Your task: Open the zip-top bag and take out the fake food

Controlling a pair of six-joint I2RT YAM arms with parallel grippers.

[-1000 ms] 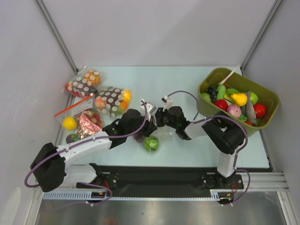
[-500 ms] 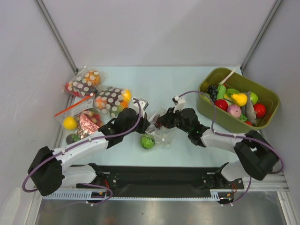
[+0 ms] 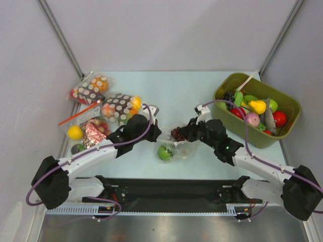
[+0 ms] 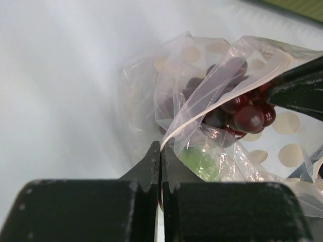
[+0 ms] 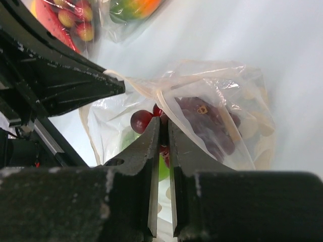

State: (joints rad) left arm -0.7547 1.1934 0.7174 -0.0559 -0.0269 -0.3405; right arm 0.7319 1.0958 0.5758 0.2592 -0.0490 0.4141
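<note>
Black fingers of the left claw point(image 4: 160, 148) were pinched shut on one lip of the zip-top bag point(image 4: 202, 96), the white rim strip running straight into their tips. Facing it, the right claw point(image 5: 164, 121) was clamped, jaws nearly together, on the grape bunch inside the bag's mouth, and the clear dotted plastic was stretched between the two. Inside, the dark purple grape bunch point(image 3: 177, 134) sat near the mouth, and a green round fruit point(image 3: 164, 152) showed through the crinkled plastic below it. The bag lay mid-desk point(image 3: 171, 91), just ahead of both arms. An olive bin point(image 3: 260, 140) of toy fruit stood at the right rear, and brown dotted bags point(image 3: 118, 107) were heaped at the left.
</note>
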